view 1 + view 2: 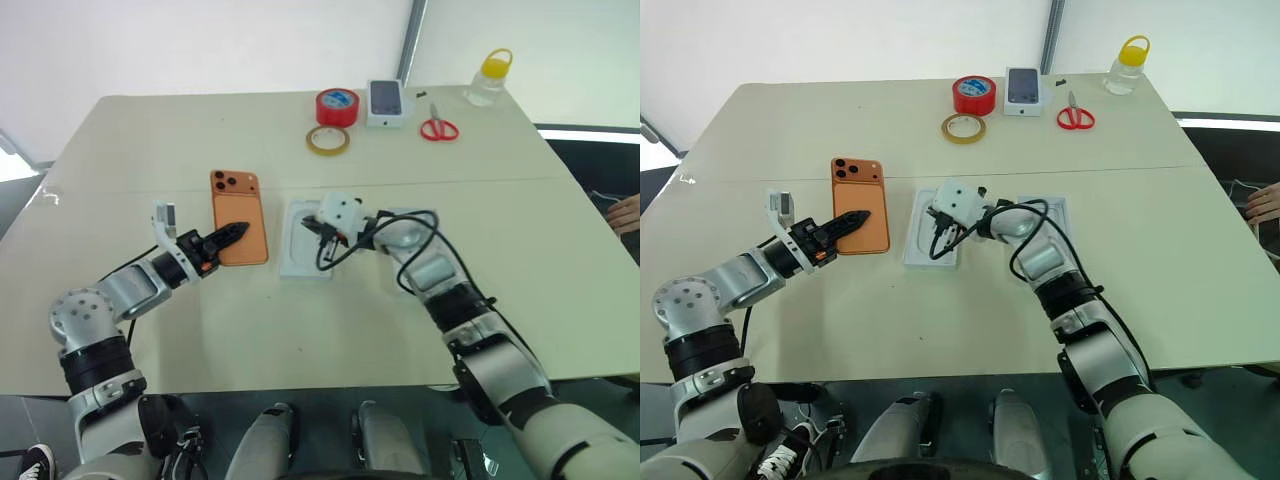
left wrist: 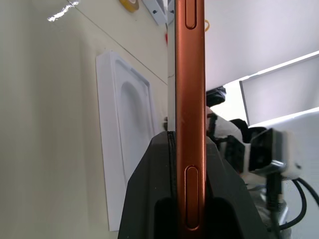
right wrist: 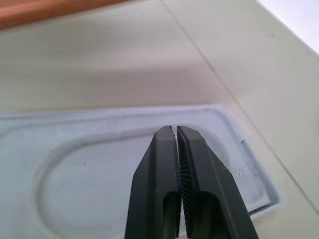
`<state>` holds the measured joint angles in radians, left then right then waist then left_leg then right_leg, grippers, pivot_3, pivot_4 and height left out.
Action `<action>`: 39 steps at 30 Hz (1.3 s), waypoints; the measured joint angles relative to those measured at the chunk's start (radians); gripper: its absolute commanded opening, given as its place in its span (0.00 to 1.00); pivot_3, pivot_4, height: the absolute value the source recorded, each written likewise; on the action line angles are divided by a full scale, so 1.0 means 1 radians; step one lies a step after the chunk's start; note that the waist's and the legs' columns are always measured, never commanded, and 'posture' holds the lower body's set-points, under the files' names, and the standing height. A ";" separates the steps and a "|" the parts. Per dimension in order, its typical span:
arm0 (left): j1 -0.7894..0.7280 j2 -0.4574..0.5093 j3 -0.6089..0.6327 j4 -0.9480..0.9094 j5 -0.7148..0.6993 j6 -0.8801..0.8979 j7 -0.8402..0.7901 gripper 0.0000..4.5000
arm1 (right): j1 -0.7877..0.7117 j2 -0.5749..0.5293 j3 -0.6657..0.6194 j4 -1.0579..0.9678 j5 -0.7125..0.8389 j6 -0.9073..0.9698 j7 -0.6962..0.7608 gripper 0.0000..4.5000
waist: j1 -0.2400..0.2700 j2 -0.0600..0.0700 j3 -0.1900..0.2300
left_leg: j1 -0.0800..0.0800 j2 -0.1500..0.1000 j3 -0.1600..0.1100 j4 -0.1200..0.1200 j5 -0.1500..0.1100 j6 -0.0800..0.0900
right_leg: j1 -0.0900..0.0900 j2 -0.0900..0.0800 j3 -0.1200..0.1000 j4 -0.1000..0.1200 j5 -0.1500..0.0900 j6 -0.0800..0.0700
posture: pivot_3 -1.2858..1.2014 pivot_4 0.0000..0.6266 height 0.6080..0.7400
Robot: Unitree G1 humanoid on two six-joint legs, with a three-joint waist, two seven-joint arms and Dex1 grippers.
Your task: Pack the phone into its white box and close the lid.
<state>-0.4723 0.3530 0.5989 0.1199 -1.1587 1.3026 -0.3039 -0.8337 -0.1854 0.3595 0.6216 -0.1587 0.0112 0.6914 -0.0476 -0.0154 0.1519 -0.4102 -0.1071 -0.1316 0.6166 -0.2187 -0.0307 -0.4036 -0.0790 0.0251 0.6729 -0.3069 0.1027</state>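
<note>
The orange phone (image 1: 238, 213) is held level above the table, camera cluster at its far corner, left of the white box (image 1: 293, 256). My left gripper (image 1: 232, 234) is shut on the phone's near edge; the left wrist view shows the phone (image 2: 190, 99) edge-on between the black fingers (image 2: 149, 199), with the white box (image 2: 124, 124) beyond it. My right gripper (image 1: 311, 229) is over the box's moulded inside. In the right wrist view its fingers (image 3: 159, 164) are pressed together with nothing between them, over the white box (image 3: 94, 169). Whether they touch the box is unclear.
A second shallow white piece (image 1: 1058, 208) lies under my right forearm. At the far edge stand a red tape roll (image 1: 337, 105), a yellowish tape ring (image 1: 327, 139), a small carton with a phone picture (image 1: 386, 102), red scissors (image 1: 438, 128) and a yellow-capped bottle (image 1: 489, 78). A person's hand (image 1: 625, 212) rests at the right.
</note>
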 measured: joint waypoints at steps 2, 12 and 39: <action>0.001 -0.003 -0.012 -0.001 0.000 -0.004 0.000 0.00 | -0.030 0.021 0.044 0.066 -0.056 -0.009 -0.029 0.01 | 0.000 0.000 0.000 | 0.000 0.000 0.000 0.000 0.000 0.000 | 0.000 0.000 0.000 0.000 0.000 0.000 | 0.52 0.24 1.00; 0.009 -0.012 -0.072 -0.003 0.004 -0.025 0.018 0.00 | -0.055 -0.033 0.104 0.068 -0.151 -0.061 0.032 0.01 | 0.003 0.000 0.000 | 0.000 0.000 0.000 0.001 0.000 0.000 | 0.001 0.000 0.000 0.000 0.000 0.000 | 0.52 0.24 1.00; -0.170 -0.087 -0.308 0.276 0.233 -0.134 -0.161 0.65 | 0.079 -0.260 -0.097 -0.137 -0.071 0.115 0.021 0.00 | 0.003 0.000 0.000 | 0.000 0.000 0.001 0.000 0.000 0.000 | 0.000 0.000 0.000 0.000 0.000 0.000 | 0.52 0.24 1.00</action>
<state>-0.6423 0.2661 0.2906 0.3957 -0.9253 1.1684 -0.4645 -0.7543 -0.4455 0.2625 0.4850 -0.2298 0.1258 0.7126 -0.0451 -0.0155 0.1518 -0.4104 -0.1073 -0.1305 0.6164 -0.2187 -0.0307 -0.4036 -0.0791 0.0255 0.6725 -0.3069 0.1028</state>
